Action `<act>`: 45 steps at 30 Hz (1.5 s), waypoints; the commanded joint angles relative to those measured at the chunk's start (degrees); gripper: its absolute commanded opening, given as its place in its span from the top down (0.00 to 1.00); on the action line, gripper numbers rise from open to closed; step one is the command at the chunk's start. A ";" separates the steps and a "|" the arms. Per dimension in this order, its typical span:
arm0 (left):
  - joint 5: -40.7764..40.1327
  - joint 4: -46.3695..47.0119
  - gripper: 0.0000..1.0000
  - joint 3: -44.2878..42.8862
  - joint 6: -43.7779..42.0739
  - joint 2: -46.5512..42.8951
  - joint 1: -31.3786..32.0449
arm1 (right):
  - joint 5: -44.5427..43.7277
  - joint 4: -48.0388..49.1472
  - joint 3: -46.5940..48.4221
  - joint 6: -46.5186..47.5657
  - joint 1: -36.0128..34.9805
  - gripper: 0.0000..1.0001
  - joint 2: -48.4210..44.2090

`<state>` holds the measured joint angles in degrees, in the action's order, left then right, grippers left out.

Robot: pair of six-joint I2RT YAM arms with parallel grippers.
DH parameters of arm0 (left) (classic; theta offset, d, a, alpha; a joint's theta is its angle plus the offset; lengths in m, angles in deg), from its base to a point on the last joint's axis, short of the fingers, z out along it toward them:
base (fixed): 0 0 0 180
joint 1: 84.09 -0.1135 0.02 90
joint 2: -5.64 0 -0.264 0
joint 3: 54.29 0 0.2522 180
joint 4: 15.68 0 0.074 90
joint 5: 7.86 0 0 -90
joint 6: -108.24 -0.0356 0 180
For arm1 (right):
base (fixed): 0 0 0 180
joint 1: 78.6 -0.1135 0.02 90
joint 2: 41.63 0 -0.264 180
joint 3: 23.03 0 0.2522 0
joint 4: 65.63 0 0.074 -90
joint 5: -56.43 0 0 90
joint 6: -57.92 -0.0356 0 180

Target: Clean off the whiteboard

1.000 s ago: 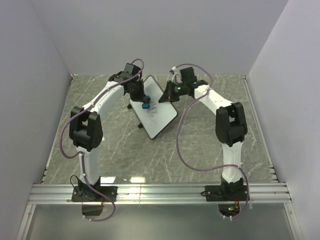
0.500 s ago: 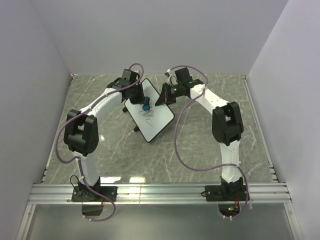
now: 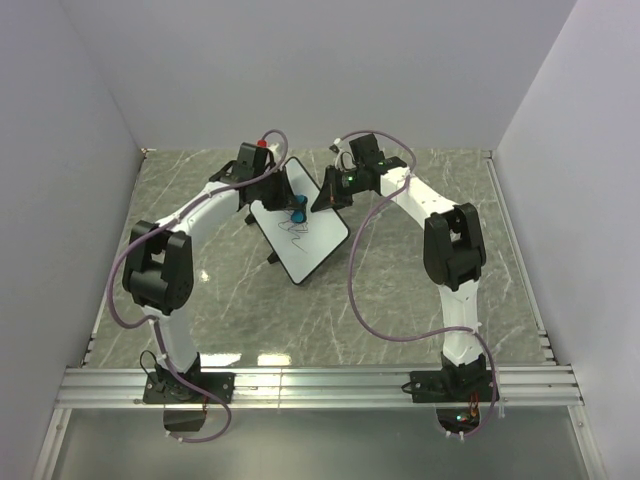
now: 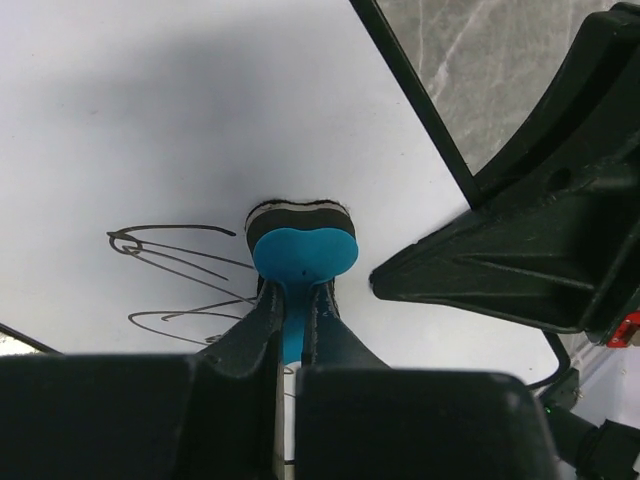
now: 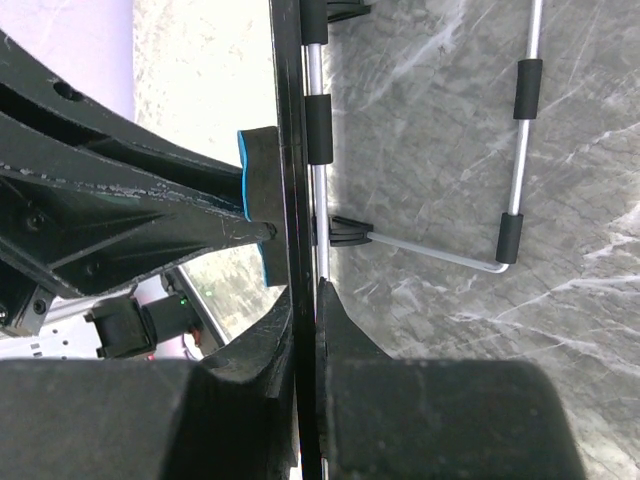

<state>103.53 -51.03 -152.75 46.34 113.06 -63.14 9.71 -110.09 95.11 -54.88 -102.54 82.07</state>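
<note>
Whiteboard: I see the whiteboard (image 3: 318, 252) on the far middle of the table (image 3: 410, 290), set askew between my two arms. From the right wrist camera I get it edge-on, as a thin black line (image 5: 291, 120).
Board support: a bent wire stand (image 5: 512, 150) with black sleeves shows behind the board in the right wrist view. Whether the board rests on it I cannot tell.
Marks: a black scribble (image 3: 297, 233) sits near the middle of the board. From the left wrist it reads as several looping lines (image 4: 170, 268) just left of the eraser.
Eraser: the small blue eraser (image 3: 297, 211) has its dark pad face against the white surface (image 4: 150, 110). Its blue back (image 4: 303, 255) faces my left wrist camera, and from the right wrist I see it side-on (image 5: 254, 190).
Left gripper: my left gripper (image 3: 288, 200) is pinched on the blue stem of the eraser, with the fingers (image 4: 255, 320) pressed to either side of it.
Right gripper: my right gripper (image 3: 331, 194) is at the board's far right edge. Its jaws are nipped onto that black edge, one finger (image 5: 345, 320) on each face.
Gap between grippers: the two are near each other over the far part of the board, and I see them apart.
</note>
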 commanded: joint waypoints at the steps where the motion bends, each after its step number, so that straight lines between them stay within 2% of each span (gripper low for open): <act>1: 5.59 3.21 1.00 1.64 -0.15 7.01 1.21 | 0.13 -8.50 0.74 0.13 -4.97 1.00 2.78; 4: 5.16 4.71 1.00 2.70 0.99 8.94 -2.57 | 0.04 -9.29 0.74 0.48 -5.23 1.00 2.51; 6: 0.62 4.10 1.00 2.70 0.64 9.65 -5.11 | -0.31 -9.82 0.65 0.75 -5.32 1.00 2.25; 12: -5.74 -0.12 1.00 0.60 1.00 15.01 -9.08 | -0.48 -10.88 0.91 1.71 -5.50 1.00 2.25; 19: -6.18 -1.44 1.00 -1.16 -0.50 14.41 -6.89 | -0.22 -10.96 1.44 1.63 -5.59 1.00 2.69; 22: -1.80 -0.74 1.00 0.06 -2.43 12.30 -4.08 | -0.04 -10.52 1.53 1.28 -5.59 1.00 2.77; 27: 10.59 1.98 1.00 4.98 -6.38 6.68 2.86 | 0.57 -9.91 1.36 1.01 -5.59 1.00 2.60; 33: 12.62 3.13 1.00 9.38 -7.09 1.40 4.98 | 1.09 -9.73 0.57 0.49 -5.50 1.00 2.25; 36: 11.67 3.39 1.00 10.17 -6.39 1.22 4.98 | 1.27 -9.56 0.13 0.48 -5.50 1.00 1.72; 38: 8.24 4.70 1.00 11.22 -4.64 0.95 4.80 | 1.10 -9.64 -0.58 0.40 -5.41 1.00 1.11; 45: 0.07 3.93 1.00 12.73 -1.38 3.67 -1.52 | 0.13 -9.21 -3.74 1.27 -5.50 1.00 -1.88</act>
<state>109.39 -43.75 -143.27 44.00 109.52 -64.19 9.32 -110.11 94.45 -54.32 -102.72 81.53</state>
